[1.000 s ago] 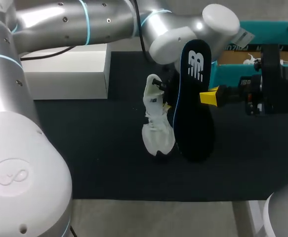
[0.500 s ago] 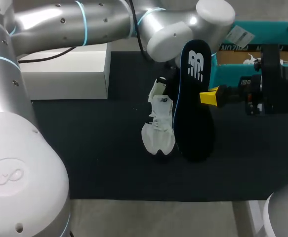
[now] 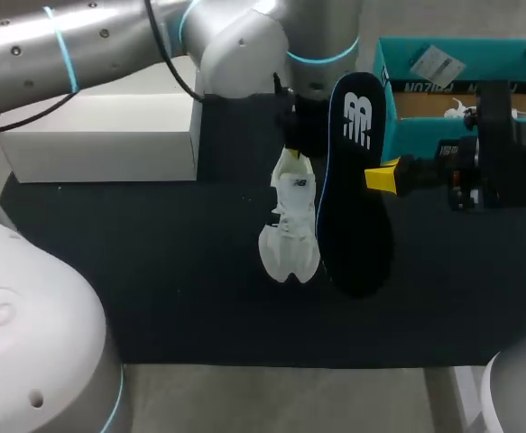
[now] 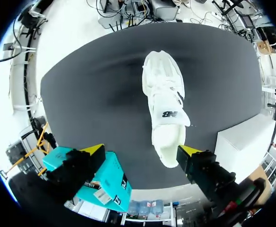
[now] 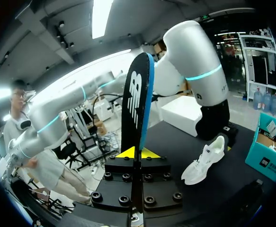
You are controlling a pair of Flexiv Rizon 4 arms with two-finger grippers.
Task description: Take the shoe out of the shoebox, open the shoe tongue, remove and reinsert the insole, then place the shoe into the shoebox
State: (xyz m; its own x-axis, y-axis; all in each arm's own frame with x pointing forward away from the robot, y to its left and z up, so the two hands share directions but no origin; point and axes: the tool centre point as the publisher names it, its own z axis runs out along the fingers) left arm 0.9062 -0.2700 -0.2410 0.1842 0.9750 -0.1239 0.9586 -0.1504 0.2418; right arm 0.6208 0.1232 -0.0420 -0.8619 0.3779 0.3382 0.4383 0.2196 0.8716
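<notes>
The right gripper [image 5: 138, 152] is clamped on the side edge of the dark insole [image 3: 353, 180]. The insole looks thin, light and floppy, so a mid-length hold should stop it folding. Just left of it the white shoe [image 3: 290, 225] lies on the mat [image 3: 154, 271], the left gripper [image 4: 141, 150] spread wide above its heel end, the shoebox [image 3: 461, 52] far right.

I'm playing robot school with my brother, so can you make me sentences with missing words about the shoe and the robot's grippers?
The right gripper is shut on the dark ____.
The shoe lying on the black mat is ____ in colour.
The left gripper, over the shoe, is not shut but ____.
Missing words: insole, white, open.
</notes>
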